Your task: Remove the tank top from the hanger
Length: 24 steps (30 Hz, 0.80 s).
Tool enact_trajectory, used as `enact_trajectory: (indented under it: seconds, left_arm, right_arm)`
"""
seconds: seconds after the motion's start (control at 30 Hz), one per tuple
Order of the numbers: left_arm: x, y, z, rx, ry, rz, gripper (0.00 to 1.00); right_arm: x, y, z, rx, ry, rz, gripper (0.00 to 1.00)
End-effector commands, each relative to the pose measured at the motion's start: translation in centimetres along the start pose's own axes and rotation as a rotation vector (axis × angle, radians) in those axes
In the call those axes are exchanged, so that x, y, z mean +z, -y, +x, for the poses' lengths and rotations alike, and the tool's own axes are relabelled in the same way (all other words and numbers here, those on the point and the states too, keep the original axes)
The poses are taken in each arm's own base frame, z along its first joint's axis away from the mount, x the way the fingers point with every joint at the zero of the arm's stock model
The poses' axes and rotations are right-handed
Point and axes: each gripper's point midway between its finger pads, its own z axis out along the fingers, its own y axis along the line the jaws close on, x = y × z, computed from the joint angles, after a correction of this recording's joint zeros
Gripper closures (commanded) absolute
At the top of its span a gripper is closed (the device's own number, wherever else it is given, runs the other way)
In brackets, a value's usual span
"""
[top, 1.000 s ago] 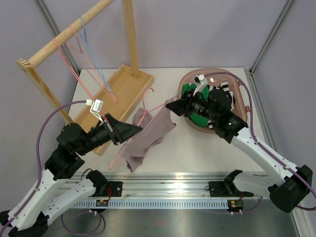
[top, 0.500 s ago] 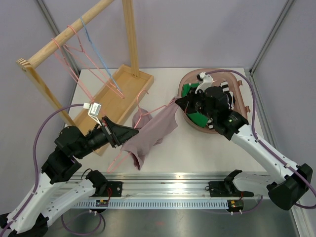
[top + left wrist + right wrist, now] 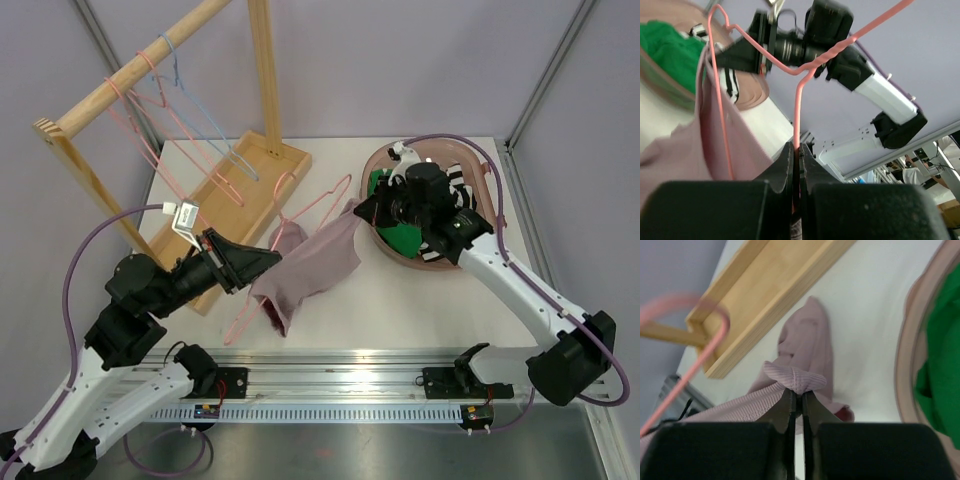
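Two arms stretch a mauve tank top btwn them, well above the white table, approx. mid-bench. The left gripper, jaws pinched almost fully together, clamps the thin wire of a pink hanger. In the left wrist view that wire rises straight out of the closed fingers, then bends toward the twisted neck. The right gripper, jaws likewise closed to a sliver, nips a bunched fold of ribbed fabric at the garment's upper edge, just beside the rim of a pinkish basket.

The top hangs on a slant: high end at the right gripper, low end drooping toward the table near the left one. The hanger's hook pokes up and back toward the wooden tray. One side of the garment lies along the hanger's wire shoulder, so it looks to be on the hanger there. The other side is hidden by cloth and can't be judged.

Background, rear left: a wooden rack w/ spare pink hangers and a blue hanger on its rail. The basket holds a green cloth and a black-and-white striped item, partly under the right arm.
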Motion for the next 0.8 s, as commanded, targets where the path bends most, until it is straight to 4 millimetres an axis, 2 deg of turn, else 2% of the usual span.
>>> enact_trajectory:
  seconds: [0.0,0.03,0.07,0.1,0.13,0.17,0.2,0.33,0.43,0.5,0.63,0.77]
  left_arm:
    - [1.0,5.2,-5.7,0.140,0.190,0.175,1.00]
    - [1.5,5.4,-6.4,0.191,0.214,0.181,1.00]
    - [3.2,4.7,-6.7,0.208,0.205,0.160,1.00]
    - [3.7,6.0,-8.0,0.248,0.257,0.210,1.00]
    - [4.5,6.0,-8.5,0.309,0.274,0.211,1.00]
    - [6.0,5.8,-9.1,0.332,0.283,0.202,1.00]
    - [6.7,6.0,-10.2,0.363,0.330,0.196,1.00]
    - [9.7,6.4,-12.4,0.549,0.434,0.164,1.00]
    - [11.4,5.1,-15.0,0.575,0.527,0.056,1.00]
    - [11.8,4.0,-16.5,0.560,0.588,-0.033,1.00]
    - [11.4,3.2,-19.1,0.570,0.701,-0.143,1.00]
    - [11.6,3.3,-18.9,0.548,0.685,-0.155,1.00]
  right_arm:
    - [-3.5,-5.1,-0.8,-0.018,0.032,-0.286,1.00]
    - [-4.2,-5.8,-0.6,-0.019,0.027,-0.326,1.00]
    - [-5.4,-6.5,-0.7,-0.017,0.033,-0.362,1.00]
    - [-6.3,-7.4,-0.4,-0.027,0.018,-0.413,1.00]
    - [-7.0,-7.9,-0.3,-0.030,0.014,-0.439,1.00]
    - [-8.4,-8.7,-0.8,-0.043,0.033,-0.471,1.00]
    - [-9.3,-9.3,-0.5,-0.049,0.018,-0.510,1.00]
    - [-13.7,-11.7,-1.3,-0.084,0.058,-0.622,1.00]
    - [-15.4,-12.5,-1.7,-0.076,0.069,-0.650,1.00]
    - [-15.7,-12.8,-1.6,-0.073,0.063,-0.669,1.00]
    - [-15.3,-13.3,-0.4,-0.055,0.011,-0.721,1.00]
    - [-13.5,-12.6,0.8,-0.044,-0.017,-0.658,1.00]
